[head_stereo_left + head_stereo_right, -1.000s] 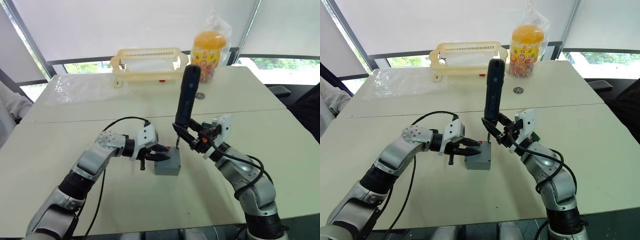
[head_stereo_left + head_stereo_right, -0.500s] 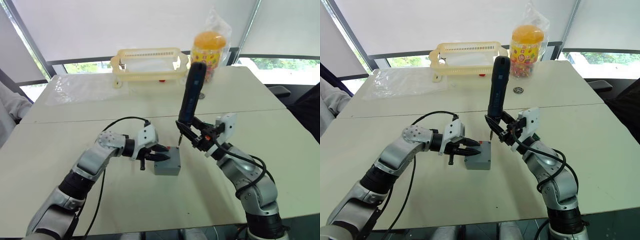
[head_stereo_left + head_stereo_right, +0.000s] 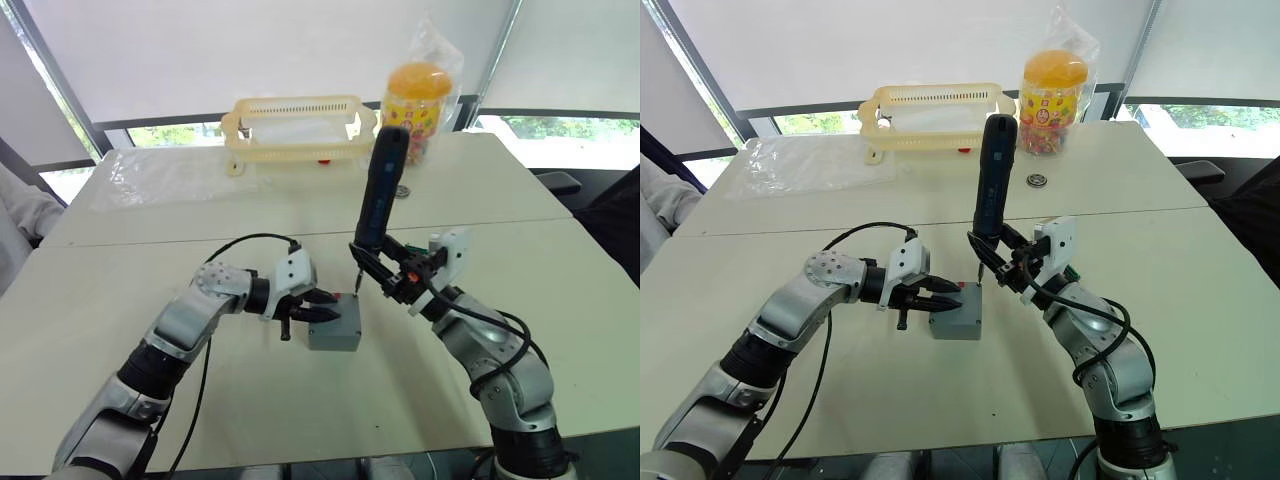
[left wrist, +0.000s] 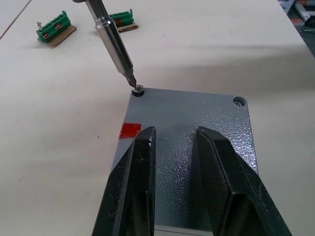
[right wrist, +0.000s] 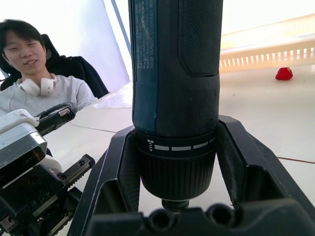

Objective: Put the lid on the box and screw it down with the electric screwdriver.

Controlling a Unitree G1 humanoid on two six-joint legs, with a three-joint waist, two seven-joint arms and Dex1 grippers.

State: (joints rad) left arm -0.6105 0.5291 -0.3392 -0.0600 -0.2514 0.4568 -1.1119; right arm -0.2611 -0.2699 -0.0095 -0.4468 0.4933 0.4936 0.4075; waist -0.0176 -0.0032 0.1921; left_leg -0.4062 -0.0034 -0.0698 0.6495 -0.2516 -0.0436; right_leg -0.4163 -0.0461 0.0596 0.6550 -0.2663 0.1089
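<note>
The grey box (image 3: 335,335) stands mid-table with the flat lid (image 4: 187,118) lying on it, a red mark (image 4: 131,131) at one edge. My left gripper (image 3: 322,313) rests on top of the lid, fingers (image 4: 142,157) a little apart with nothing between them. My right gripper (image 3: 385,268) is shut on the electric screwdriver (image 3: 378,190), which stands nearly upright and leans slightly away. Its metal bit (image 4: 115,49) touches a screw (image 4: 138,89) in the lid corner beside the red mark. Another screw (image 4: 239,101) sits in the neighbouring corner.
A cream plastic basket (image 3: 295,125), a yellow-lidded candy jar in a bag (image 3: 417,100) and a clear plastic sheet (image 3: 170,175) lie at the far side. Green bit strips (image 4: 53,28) lie beyond the box. A seated person (image 5: 34,73) is at the table's left.
The screwdriver swung right and lifted slightly half a second ago, then came partway back, its bit down at the lid corner. My left gripper has stayed on the lid.
</note>
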